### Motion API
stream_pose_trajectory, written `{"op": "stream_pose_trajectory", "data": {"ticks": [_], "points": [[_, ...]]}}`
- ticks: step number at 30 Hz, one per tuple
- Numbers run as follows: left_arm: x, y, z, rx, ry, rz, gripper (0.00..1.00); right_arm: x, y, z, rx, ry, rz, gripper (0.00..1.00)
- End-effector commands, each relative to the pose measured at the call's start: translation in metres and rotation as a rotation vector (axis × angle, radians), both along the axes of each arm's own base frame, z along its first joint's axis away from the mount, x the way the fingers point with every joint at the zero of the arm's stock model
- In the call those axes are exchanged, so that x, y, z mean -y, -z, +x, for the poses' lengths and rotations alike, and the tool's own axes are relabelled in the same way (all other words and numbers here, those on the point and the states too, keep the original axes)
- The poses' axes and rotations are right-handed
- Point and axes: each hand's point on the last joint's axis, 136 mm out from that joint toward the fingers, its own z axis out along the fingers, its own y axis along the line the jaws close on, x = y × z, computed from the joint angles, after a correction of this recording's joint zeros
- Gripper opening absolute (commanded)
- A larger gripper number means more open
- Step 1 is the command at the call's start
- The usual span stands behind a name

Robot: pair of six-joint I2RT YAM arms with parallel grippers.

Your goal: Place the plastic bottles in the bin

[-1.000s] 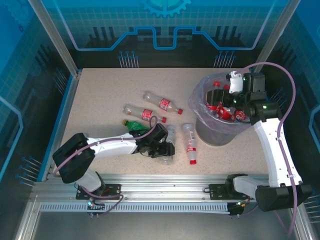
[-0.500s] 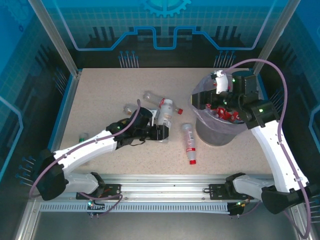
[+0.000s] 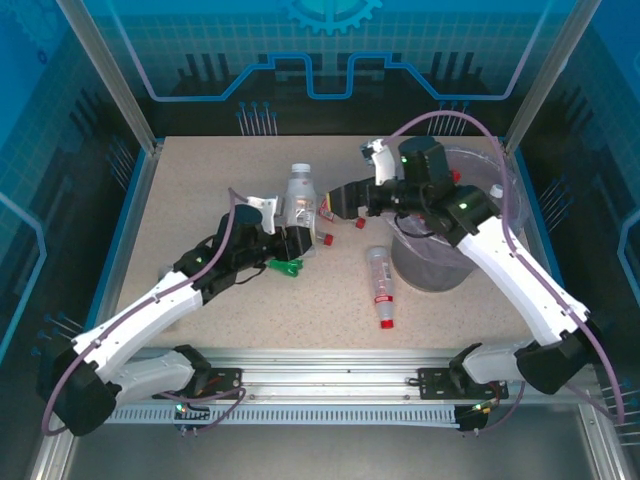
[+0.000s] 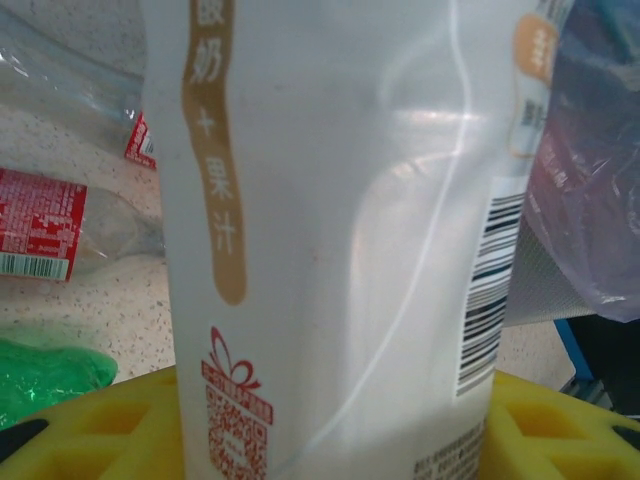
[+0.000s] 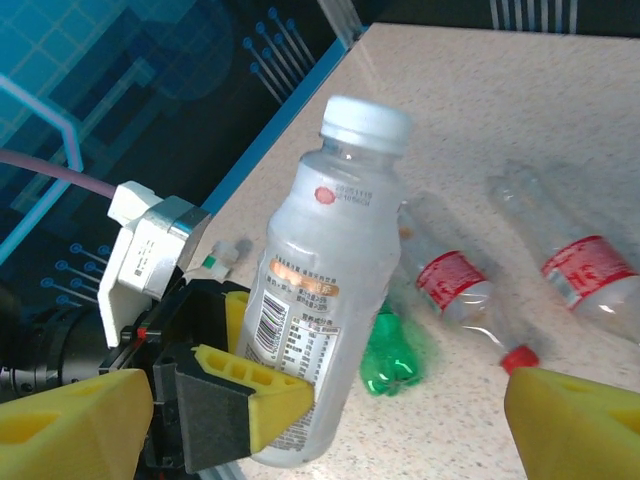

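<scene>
White-capped bottle [image 3: 300,192] is gripped upright by left tool [image 3: 296,236], left of bin [image 3: 430,270], presumably for handover to wide-spread right tool [image 3: 338,203].

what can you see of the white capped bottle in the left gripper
The white-capped bottle is a cloudy, whitish plastic drink bottle with a white screw cap, a red round mark on its shoulder, an orange band of print, a barcode and a red QR code. It stands nearly upright, cap up, leaning a little. The left gripper clamps its lower body between yellow fingers. It is left of the bin; its base is clear of the table.
</scene>
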Motion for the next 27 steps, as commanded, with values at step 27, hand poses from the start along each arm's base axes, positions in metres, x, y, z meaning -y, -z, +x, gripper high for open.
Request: {"op": "stream_pose_trajectory", "data": {"ticks": [27], "points": [[0.002,-0.014,-0.012,0.124,0.072,-0.066,0.0,-0.094,0.044,0.036,-0.14,-0.116,0.022,0.7]]}}
